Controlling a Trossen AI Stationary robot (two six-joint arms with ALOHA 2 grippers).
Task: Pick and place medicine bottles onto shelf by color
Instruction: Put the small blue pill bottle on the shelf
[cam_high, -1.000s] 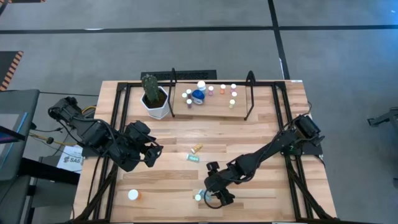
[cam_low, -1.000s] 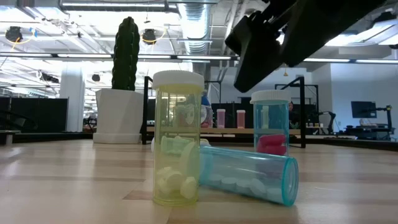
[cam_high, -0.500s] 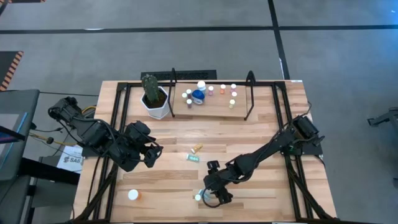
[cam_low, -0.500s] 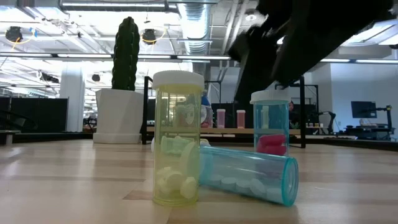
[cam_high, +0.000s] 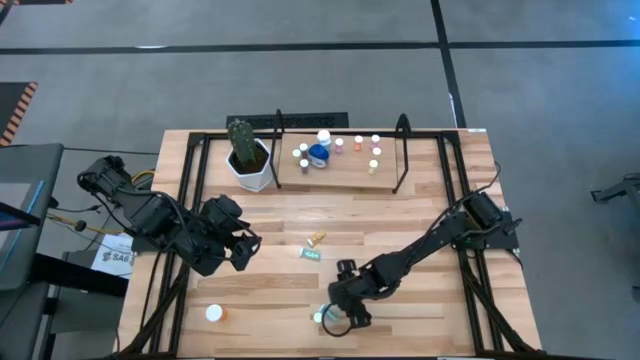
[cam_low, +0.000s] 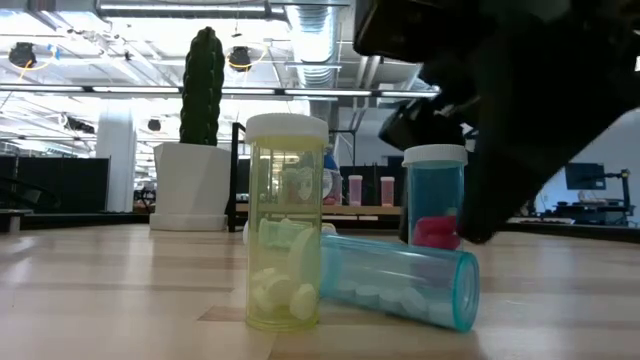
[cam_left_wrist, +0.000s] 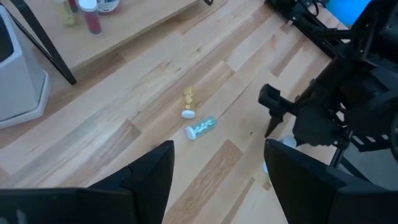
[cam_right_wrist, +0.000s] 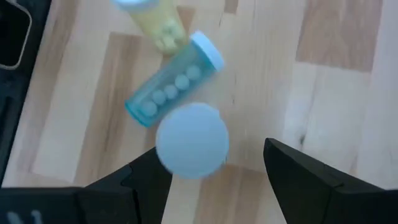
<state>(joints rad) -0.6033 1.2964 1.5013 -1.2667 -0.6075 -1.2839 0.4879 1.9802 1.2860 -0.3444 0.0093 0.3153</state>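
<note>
At the near edge of the desk (cam_high: 400, 215), the right hand (cam_high: 335, 318) has come down lower than a moment ago, its fingers apart on either side of an upright teal bottle (cam_low: 434, 196) without closing on it; in the low view its dark bulk now covers the space right of that bottle, where earlier it hung above. Just beside stand a yellow bottle (cam_low: 286, 236) and a fallen teal bottle (cam_low: 398, 280), touching each other. Further in, two small bottles (cam_high: 314, 246) lie mid-desk. The left hand (cam_high: 243, 247) waits over the desk's left side, fingers apart and empty, unmoved. At the far edge the shelf (cam_high: 340, 172) carries many tiny bottles, too small to tell apart, beside a cactus pot (cam_high: 248, 160).
</note>
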